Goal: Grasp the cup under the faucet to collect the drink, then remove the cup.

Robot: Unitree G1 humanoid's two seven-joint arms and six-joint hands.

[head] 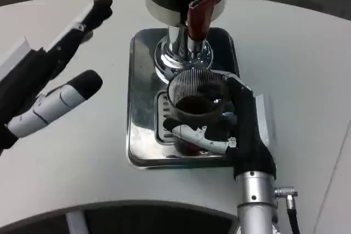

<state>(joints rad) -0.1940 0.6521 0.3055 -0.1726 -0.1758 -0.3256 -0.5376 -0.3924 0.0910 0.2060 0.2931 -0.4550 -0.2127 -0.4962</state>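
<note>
One cup (196, 96), dark drink inside, gripped by the right hand (230, 127).
Fingers wrap the ribbed glass over the grate of the steel drip tray (143, 86), just in front of the faucet (198, 21) and its red handle. Out left, the left hand (52, 78) hovers above the white table (82, 163), fingers spread, holding nothing.

A clear ribbed cup (196, 98) holds dark brown drink beneath a red faucet handle (198, 16), above a shiny silver drip tray (143, 108) atop a white table (82, 173).
</note>
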